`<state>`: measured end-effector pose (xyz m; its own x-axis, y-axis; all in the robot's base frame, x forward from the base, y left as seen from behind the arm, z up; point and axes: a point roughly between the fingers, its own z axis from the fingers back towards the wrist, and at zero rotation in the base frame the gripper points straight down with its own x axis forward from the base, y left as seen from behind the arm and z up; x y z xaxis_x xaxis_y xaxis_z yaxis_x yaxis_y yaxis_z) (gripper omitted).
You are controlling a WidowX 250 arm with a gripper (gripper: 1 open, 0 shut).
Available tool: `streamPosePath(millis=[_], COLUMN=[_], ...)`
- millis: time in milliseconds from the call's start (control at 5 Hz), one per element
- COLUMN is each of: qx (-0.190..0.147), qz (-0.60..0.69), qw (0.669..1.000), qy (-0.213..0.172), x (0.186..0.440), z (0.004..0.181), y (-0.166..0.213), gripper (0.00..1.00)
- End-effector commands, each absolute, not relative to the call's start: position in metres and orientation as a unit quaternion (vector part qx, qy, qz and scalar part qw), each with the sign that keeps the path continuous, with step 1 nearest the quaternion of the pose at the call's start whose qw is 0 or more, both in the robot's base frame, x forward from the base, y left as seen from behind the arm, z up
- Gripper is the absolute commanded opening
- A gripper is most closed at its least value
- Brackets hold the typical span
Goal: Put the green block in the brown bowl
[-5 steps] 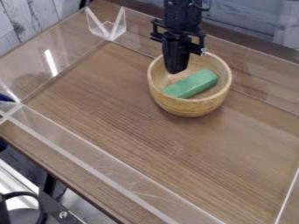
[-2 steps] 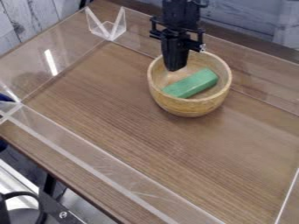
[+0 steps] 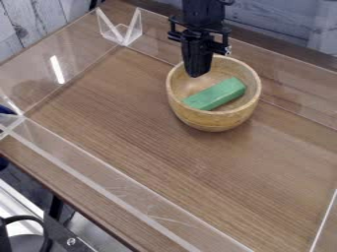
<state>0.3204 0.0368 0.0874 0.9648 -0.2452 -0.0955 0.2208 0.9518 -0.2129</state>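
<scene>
Since a second earlier, the black gripper (image 3: 198, 69) had lifted slightly above the brown bowl's (image 3: 184, 110) back rim, its jaws pressed together and holding nothing. Meanwhile the green block (image 3: 215, 94) lay slantwise inside the bowl, unmoved. That bowl sat on the wooden table (image 3: 118, 138), toward its far right edge.
</scene>
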Motion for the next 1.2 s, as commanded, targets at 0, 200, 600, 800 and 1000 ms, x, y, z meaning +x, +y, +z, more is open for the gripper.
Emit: streamPosePath(millis=[0,200,600,800,1000], qx=[-0.082,-0.083,-0.083,-0.083,-0.083], qz=[-0.116,-0.113,-0.108,-0.106,-0.104], qw=[0.99,0.99,0.991,0.991,0.991], qy=[-0.001,-0.003,-0.003,-0.004,-0.004], x=[0.3323,0.3334,0.3361,0.337,0.3381], z=[0.1224,0.1228,0.1197,0.1197,0.118], y=[0.0437,0.0455,0.0485,0.05,0.0513], gripper=[0.0,0.0,0.0,0.0,0.0])
